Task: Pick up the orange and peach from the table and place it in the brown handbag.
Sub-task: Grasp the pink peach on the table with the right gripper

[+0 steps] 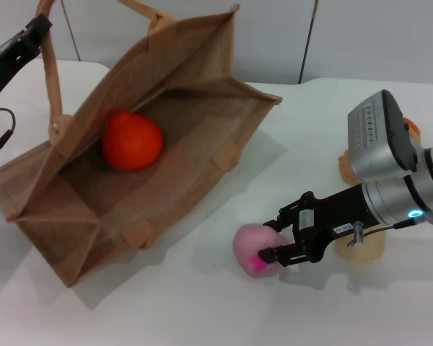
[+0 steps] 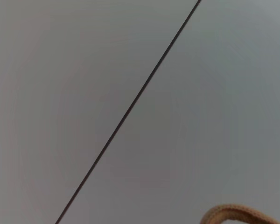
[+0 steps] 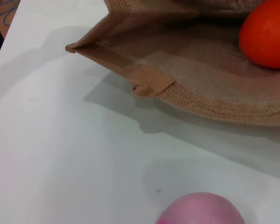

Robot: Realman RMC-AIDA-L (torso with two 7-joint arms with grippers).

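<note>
My right gripper (image 1: pixel 274 241) closing its fingers around the peach (image 1: pixel 251 247) on the white table (image 1: pixel 202 303), bare tabletop lying between peach and brown handbag (image 1: pixel 202 144) rim, orange (image 1: pixel 132 140) sitting inside handbag, my left gripper (image 1: pixel 18 47) cut off beside its handle, grip unclear.

White table (image 1: pixel 202 303): handbag (image 1: pixel 202 130) lying open w/ orange inside, peach (image 1: pixel 251 249) beside it, tan ball (image 1: pixel 364 249) right of peach.
</note>
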